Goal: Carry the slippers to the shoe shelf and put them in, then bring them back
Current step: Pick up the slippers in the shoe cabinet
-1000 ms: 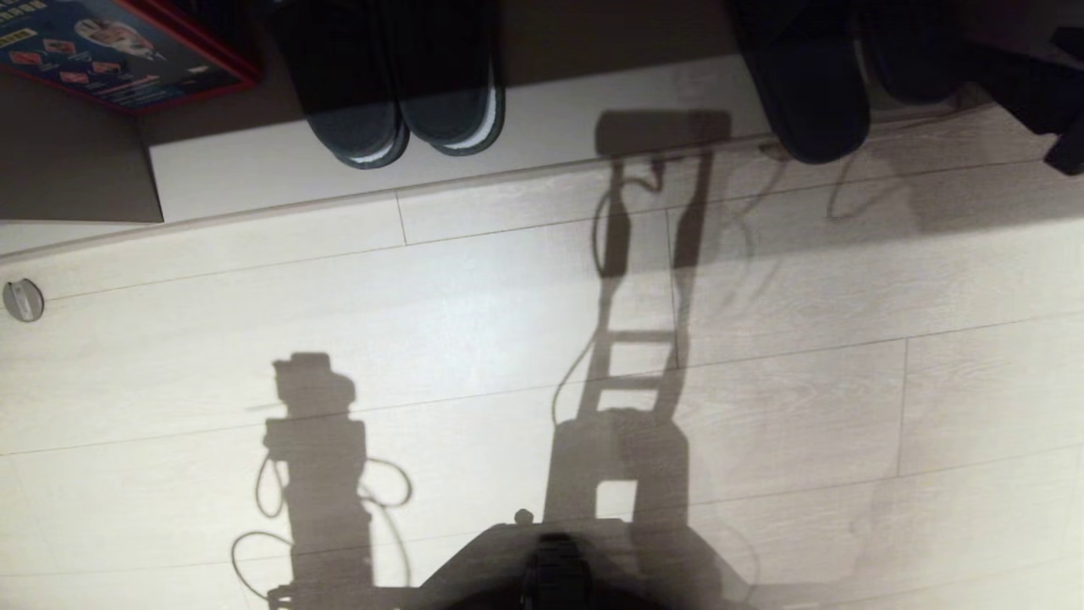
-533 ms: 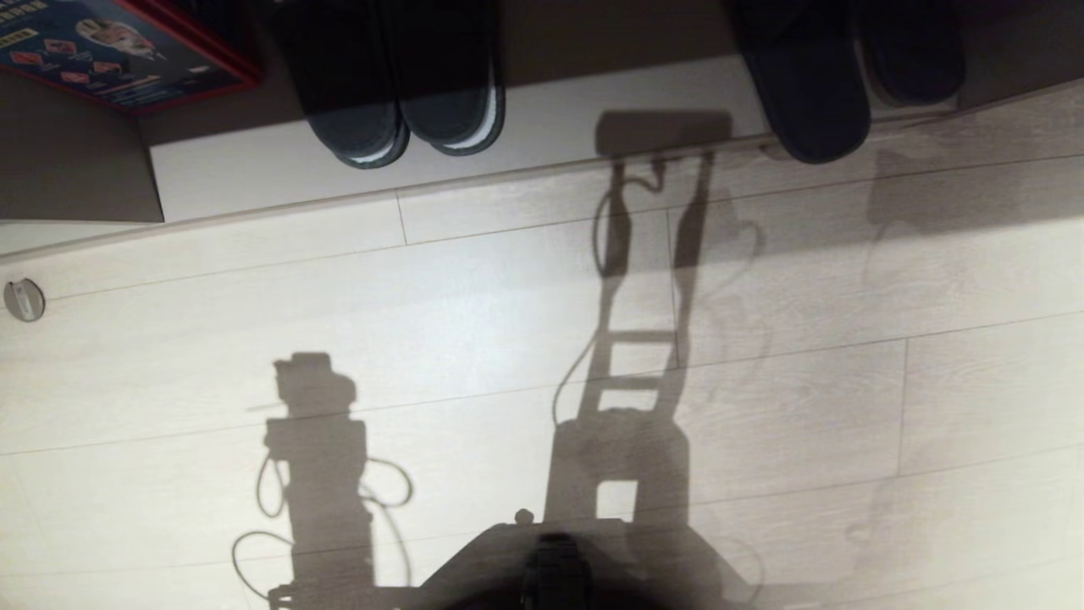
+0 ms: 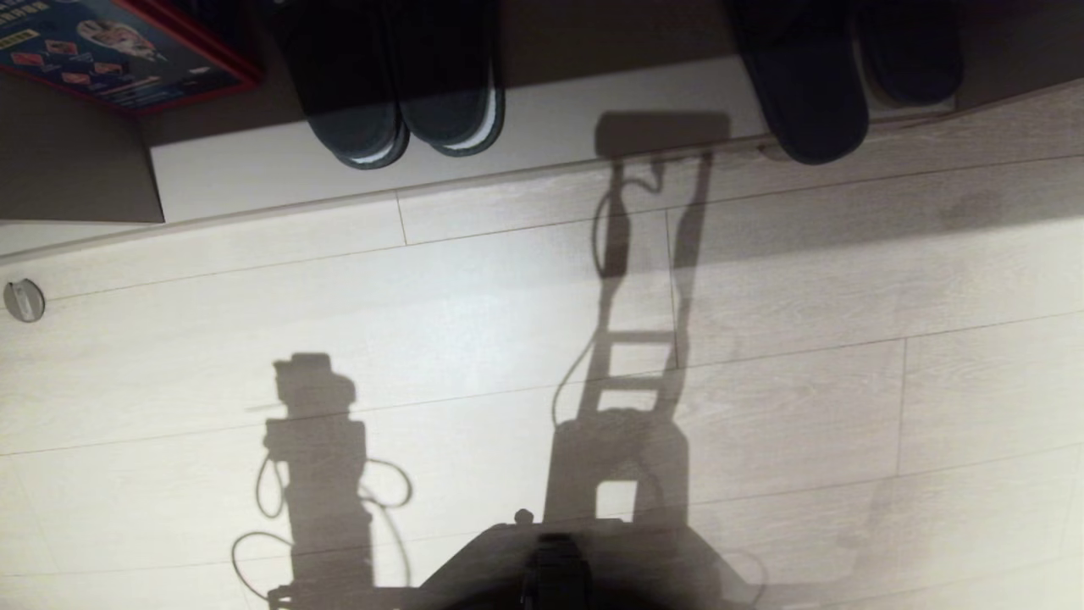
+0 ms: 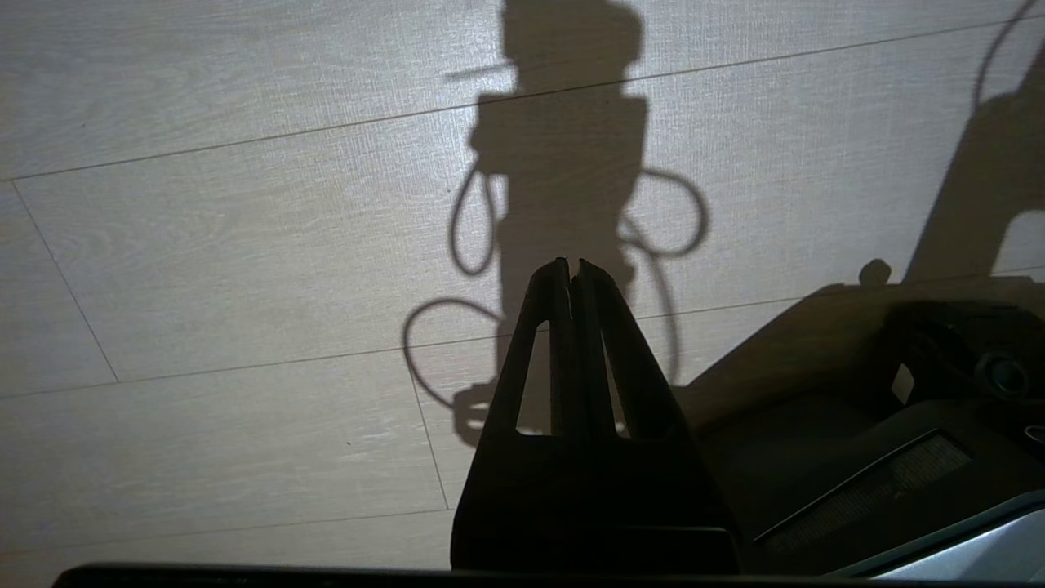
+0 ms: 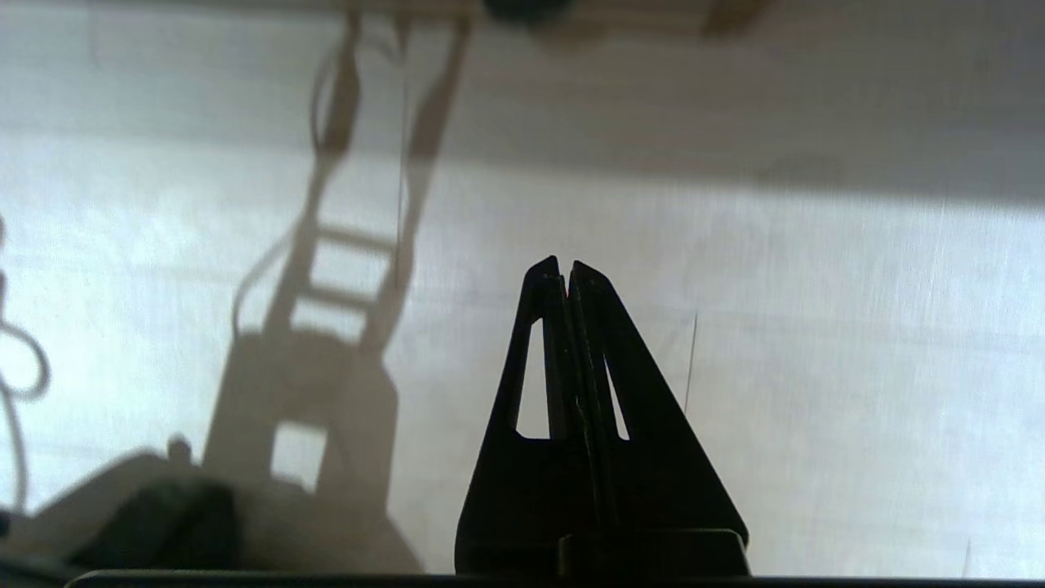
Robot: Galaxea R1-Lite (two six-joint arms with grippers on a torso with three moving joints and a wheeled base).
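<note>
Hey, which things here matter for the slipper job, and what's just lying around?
Job:
slippers, on the shoe shelf
right pincer, empty, over the floor

Lying about:
darker white-edged pair
printed box
round floor fitting

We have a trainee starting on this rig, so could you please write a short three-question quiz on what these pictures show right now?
1. True or false: the right gripper is holding a slipper.
2. Which pair on the shoe shelf has white sole edges? A. the darker pair on the robot's left. B. the slippers on the robot's right.
3. Fill in: both the left gripper and the right gripper hang over the bare ______.

Key:
1. False: it is shut and empty.
2. A.
3. Floor.
</note>
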